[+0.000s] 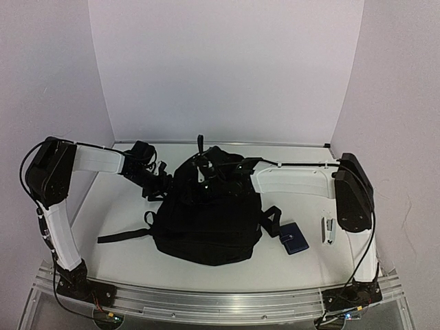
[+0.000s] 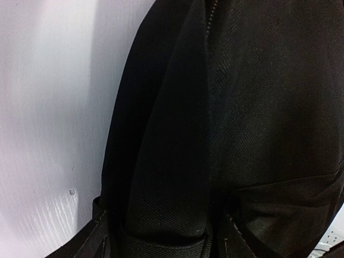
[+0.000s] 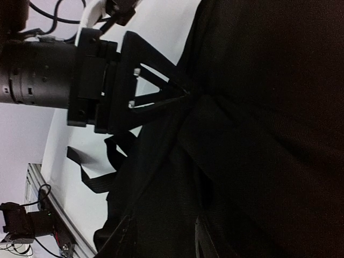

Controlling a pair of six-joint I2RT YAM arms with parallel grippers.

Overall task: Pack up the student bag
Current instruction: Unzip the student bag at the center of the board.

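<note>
The student bag (image 1: 206, 223) is a large black backpack lying mid-table, its straps trailing to the left. My left gripper (image 1: 167, 182) is at the bag's upper left edge. In the left wrist view its fingers (image 2: 99, 236) stand either side of a thick fold of the bag's fabric (image 2: 172, 161), closing on it. My right gripper (image 1: 210, 177) is on the bag's top. In the right wrist view its fingers (image 3: 122, 239) are opening over black bag fabric (image 3: 242, 134), and the left gripper (image 3: 161, 91) shows at the bag's edge, not yet shut. No opening or lining shows.
A small dark-blue wallet (image 1: 294, 238) lies right of the bag. A white and grey stapler (image 1: 329, 229) lies further right, near the right arm. A loose black strap (image 1: 124, 236) runs left from the bag. White walls stand on three sides.
</note>
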